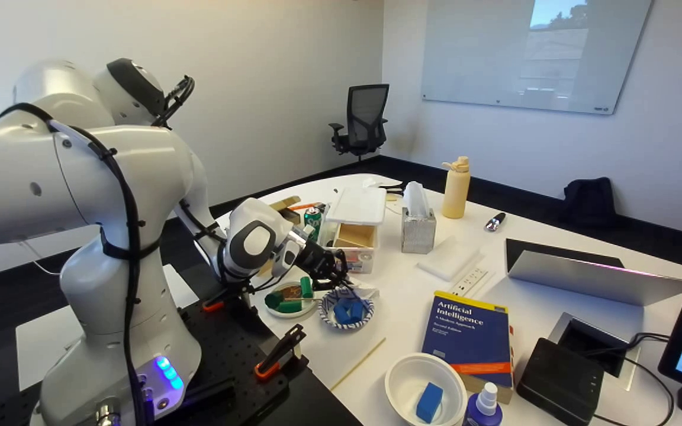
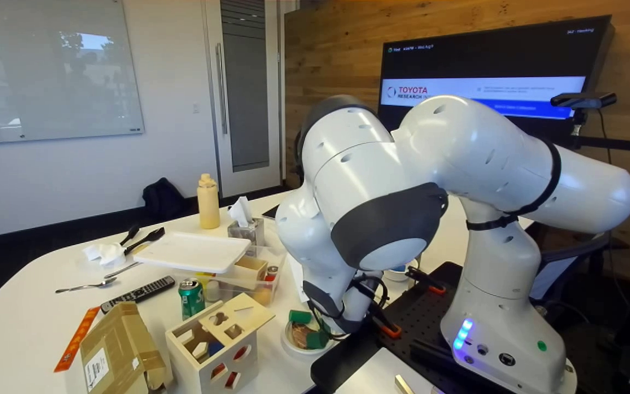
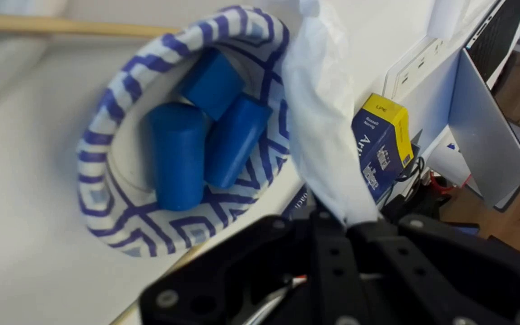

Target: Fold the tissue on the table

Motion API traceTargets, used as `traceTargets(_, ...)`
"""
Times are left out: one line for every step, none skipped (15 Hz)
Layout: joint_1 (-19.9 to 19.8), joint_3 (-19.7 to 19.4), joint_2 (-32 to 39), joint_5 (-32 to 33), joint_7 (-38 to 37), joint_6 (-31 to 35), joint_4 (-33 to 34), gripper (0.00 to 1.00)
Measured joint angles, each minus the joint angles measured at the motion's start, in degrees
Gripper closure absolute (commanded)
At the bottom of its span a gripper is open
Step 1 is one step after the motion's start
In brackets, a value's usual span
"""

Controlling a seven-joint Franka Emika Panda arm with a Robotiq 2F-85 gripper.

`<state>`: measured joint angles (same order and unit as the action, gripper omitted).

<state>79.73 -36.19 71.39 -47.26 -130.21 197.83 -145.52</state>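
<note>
The black two-fingered tool (image 3: 350, 225) is pinched fully together on one end of a crumpled white tissue (image 3: 321, 104), which runs out from the grip and, in the wrist view, crosses the edge of a round white bowl with a blue pattern (image 3: 95, 167); whether the two touch cannot be told. Three blue blocks (image 3: 178, 158) lie in the bowl. Between the bowl and a thick blue book (image 1: 465, 337) spreads a stretch of white bench (image 1: 397, 313). On the bowl's opposite side, a narrower strip runs to a black perforated mounting plate (image 1: 246, 349). Just beside the bowl sits a shallow white dish (image 2: 295, 347) with green blocks (image 2: 300, 316).

The white jointed arm (image 1: 151, 154) folds over and reaches down low beside the bowl, the tool slanting toward the rim; in an exterior view the arm's own body hides the tool.

The book reads "Artificial Intelligence", "A Modern Approach", "Second Edition"; the wrist view also shows "Russell" and "Norvig". Farther from the bowl, near a clear plastic bin (image 1: 364, 260), stands a green drinks can (image 1: 312, 219) with white letters starting "Sp". Well apart from the bowl, a wall screen (image 2: 484, 65) reads "TOYOTA RESEARCH", the arm covering the line's end.
</note>
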Motion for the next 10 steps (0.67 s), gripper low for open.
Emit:
traceTargets(-0.02, -1.03, 0.71, 0.47, 0.00, -0.09, 0.14, 1.00)
traceTargets(-0.27, -2.22, 1.25, 1.45, 0.10, -0.09, 0.33, 1.00)
traceTargets(-0.67, -3.46, 1.93, 2.62, 0.25, -0.08, 0.57, 1.00)
traceTargets(-1.26, -4.73, 2.86, 4.18, 0.29, -0.05, 1.03, 1.00)
traceTargets(-1.99, -5.87, 3.87, 5.75, 0.29, -0.05, 1.70, 1.00)
traceTargets(-2.94, -6.94, 4.88, 7.52, 0.29, -0.05, 2.69, 1.00)
traceTargets(-4.21, -7.91, 5.75, 9.49, 0.28, -0.05, 4.10, 1.00)
traceTargets(-5.76, -8.69, 6.44, 11.55, 0.28, -0.05, 5.79, 1.00)
traceTargets(-7.61, -9.31, 6.90, 13.88, 0.28, -0.05, 7.76, 1.00)
traceTargets(-9.73, -9.74, 7.20, 16.33, 0.28, -0.05, 9.99, 1.00)
